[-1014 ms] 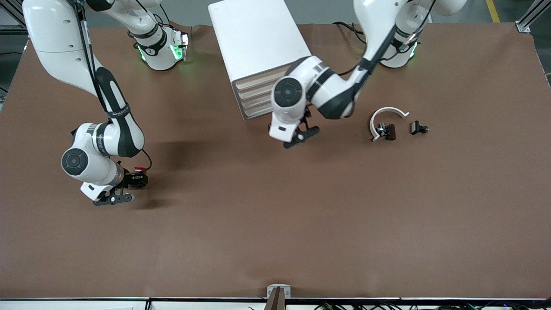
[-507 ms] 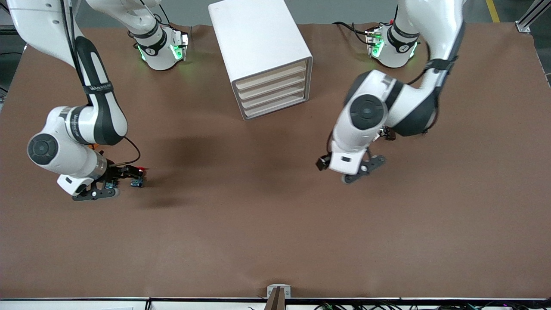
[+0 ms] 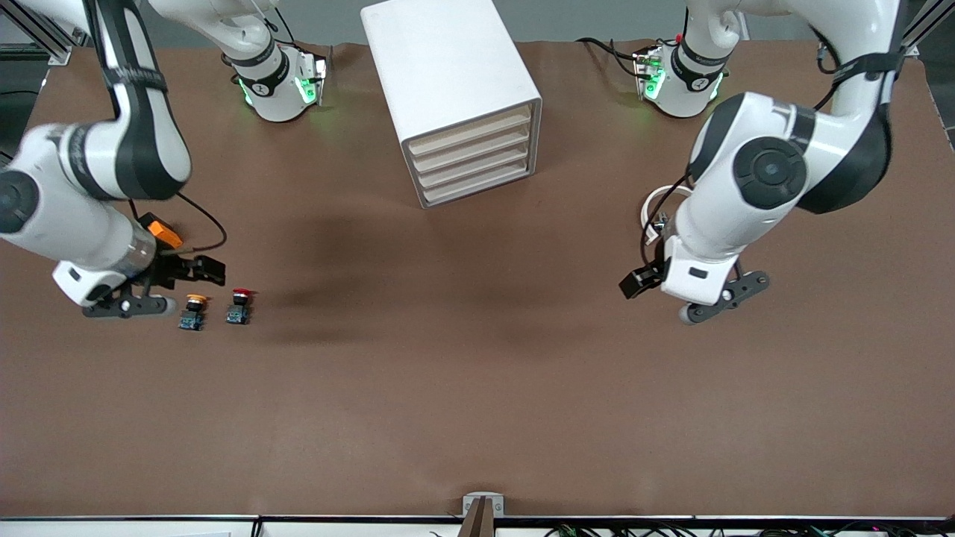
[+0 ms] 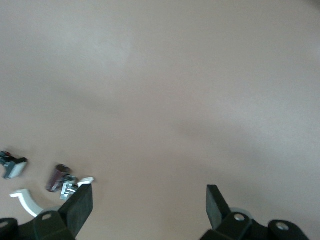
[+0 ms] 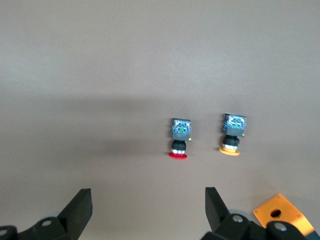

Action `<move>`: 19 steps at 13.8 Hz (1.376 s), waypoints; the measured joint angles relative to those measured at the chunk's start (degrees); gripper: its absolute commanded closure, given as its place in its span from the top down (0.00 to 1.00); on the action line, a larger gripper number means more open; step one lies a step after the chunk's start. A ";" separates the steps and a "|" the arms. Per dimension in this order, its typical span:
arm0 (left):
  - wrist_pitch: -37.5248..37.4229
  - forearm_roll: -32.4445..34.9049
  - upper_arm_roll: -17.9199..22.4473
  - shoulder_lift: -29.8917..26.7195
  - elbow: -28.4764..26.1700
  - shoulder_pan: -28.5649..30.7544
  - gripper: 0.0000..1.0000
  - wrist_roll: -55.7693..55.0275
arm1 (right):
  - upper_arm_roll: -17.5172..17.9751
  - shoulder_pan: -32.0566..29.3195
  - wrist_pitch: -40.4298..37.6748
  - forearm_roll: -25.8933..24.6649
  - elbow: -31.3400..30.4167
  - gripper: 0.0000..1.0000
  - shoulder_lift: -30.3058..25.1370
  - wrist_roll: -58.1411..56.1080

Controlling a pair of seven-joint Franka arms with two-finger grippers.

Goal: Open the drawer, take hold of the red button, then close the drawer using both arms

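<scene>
The red-capped button (image 3: 239, 306) stands on the brown table beside a like button with a yellow-orange cap (image 3: 194, 311); both show in the right wrist view, red (image 5: 179, 140) and yellow-orange (image 5: 232, 136). My right gripper (image 3: 200, 271) is open and empty above the table next to them, its jaws wide apart in its wrist view (image 5: 148, 202). My left gripper (image 3: 636, 283) is open and empty over bare table toward the left arm's end (image 4: 150, 200). The white drawer cabinet (image 3: 455, 82) has all its drawers (image 3: 474, 153) shut.
An orange cube with a hole (image 3: 163, 233) lies by the right gripper (image 5: 278, 215). A white curved piece (image 3: 655, 205), a small brown cylinder (image 4: 59, 177) and a black clip (image 4: 12, 165) lie near the left arm, partly hidden in the front view.
The right gripper let go of the red button, left it on the table and drew back toward its end. The left arm swung away from the cabinet's front toward its own end.
</scene>
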 measured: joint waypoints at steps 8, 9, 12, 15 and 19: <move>-8.23 0.00 0.06 -8.78 0.15 6.22 1.00 13.92 | -0.65 -0.29 -14.51 -0.16 8.08 1.00 -7.40 0.17; -8.91 0.00 0.06 -9.95 0.16 7.53 1.00 16.49 | -0.66 -0.29 -16.60 -0.64 9.83 1.00 -7.38 0.18; -12.48 0.00 0.08 -12.82 0.15 10.64 1.00 24.32 | -0.76 -0.99 -21.62 -1.72 15.35 1.00 -7.36 0.27; -15.35 0.00 0.07 -15.58 0.14 11.89 1.00 31.63 | -0.79 -1.82 -22.76 -1.73 17.71 1.00 -7.34 0.27; -19.45 -1.19 2.43 -19.01 0.04 12.53 1.00 38.01 | -0.75 -1.86 -23.54 -1.73 17.83 1.00 -7.07 0.27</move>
